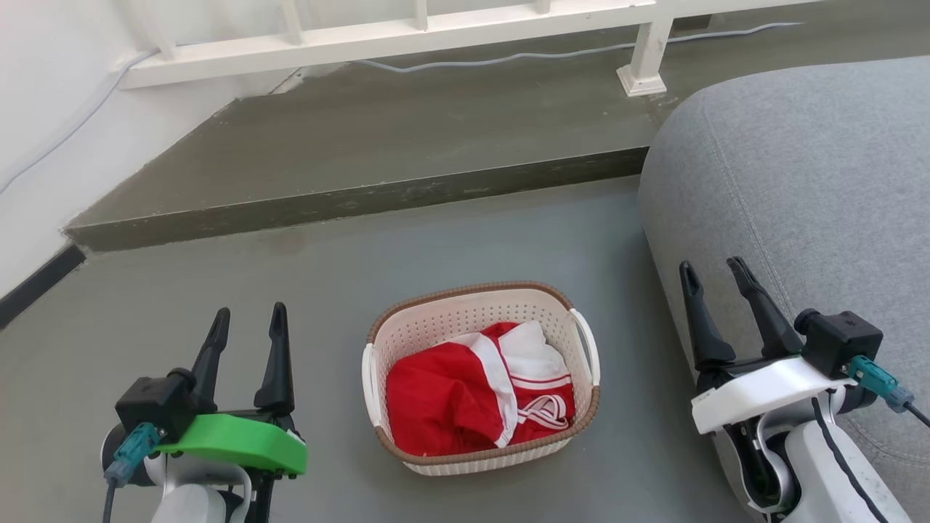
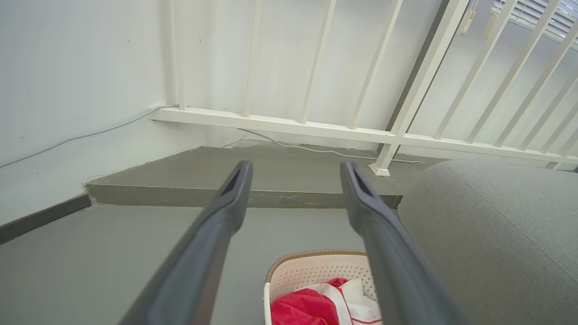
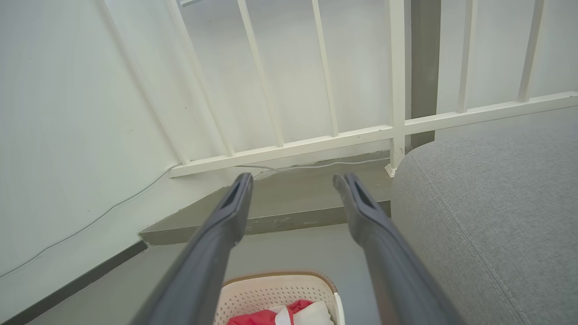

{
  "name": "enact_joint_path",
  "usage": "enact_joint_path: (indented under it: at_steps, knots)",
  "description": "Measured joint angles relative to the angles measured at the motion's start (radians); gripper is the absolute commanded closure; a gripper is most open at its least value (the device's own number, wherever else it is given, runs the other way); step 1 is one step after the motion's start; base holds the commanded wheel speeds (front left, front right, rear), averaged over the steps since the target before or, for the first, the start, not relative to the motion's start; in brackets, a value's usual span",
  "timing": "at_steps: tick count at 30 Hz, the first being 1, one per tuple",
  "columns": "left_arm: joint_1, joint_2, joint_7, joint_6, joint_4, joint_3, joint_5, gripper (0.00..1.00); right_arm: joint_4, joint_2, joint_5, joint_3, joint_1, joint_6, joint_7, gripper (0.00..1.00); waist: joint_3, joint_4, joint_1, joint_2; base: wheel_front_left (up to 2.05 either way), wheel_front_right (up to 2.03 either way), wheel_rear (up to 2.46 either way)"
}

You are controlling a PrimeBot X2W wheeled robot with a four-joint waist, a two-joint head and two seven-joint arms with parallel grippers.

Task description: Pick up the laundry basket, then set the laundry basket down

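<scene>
The laundry basket [image 1: 472,314] stands on the grey floor between my arms, cream-white and perforated, with a brown rim and a white loop handle on each side. Red and white clothes [image 1: 472,392] fill it. My left gripper [image 1: 248,319] is open, off to the basket's left and apart from it. My right gripper [image 1: 713,272] is open to the basket's right, in front of the sofa. The basket [image 2: 311,271] sits low between the fingers of the left gripper [image 2: 295,174] in the left wrist view, and the basket [image 3: 275,293] lies below the open right gripper [image 3: 293,185] in the right wrist view.
A grey sofa [image 1: 814,189] bulges in at the right, close to the basket and my right arm. A raised concrete step [image 1: 363,196] crosses behind the basket, with a white railing [image 1: 407,33] and a cable [image 1: 508,57] beyond. A white wall [image 1: 43,131] stands at the left.
</scene>
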Motion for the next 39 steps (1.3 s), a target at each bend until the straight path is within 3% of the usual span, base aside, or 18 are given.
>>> enact_joint_path:
  at_steps: [18,19,28,39]
  knots:
    - [0.013,-0.001,0.000,-0.011,-0.020,0.000,0.007,0.00,-0.006,0.017,-0.028,-0.015,0.018,0.010,0.000,0.00,0.001,-0.006,0.0000,0.0000,0.00,0.00,0.00]
    - [0.013,-0.001,0.000,-0.016,-0.020,-0.002,0.006,1.00,-0.006,0.018,-0.030,-0.016,0.018,0.012,0.000,1.00,0.000,-0.007,0.0000,0.0000,0.00,0.00,0.00]
    - [0.037,-0.006,0.005,-0.018,0.043,-0.005,-0.011,1.00,0.050,0.032,-0.018,-0.008,0.062,0.010,0.001,1.00,0.000,-0.007,0.0000,0.0000,0.00,0.00,0.00]
    - [0.037,-0.006,0.032,-0.019,0.042,0.004,-0.144,1.00,0.045,0.038,0.118,-0.023,0.062,0.010,0.021,1.00,-0.008,-0.003,0.0000,0.0000,0.00,0.00,0.00]
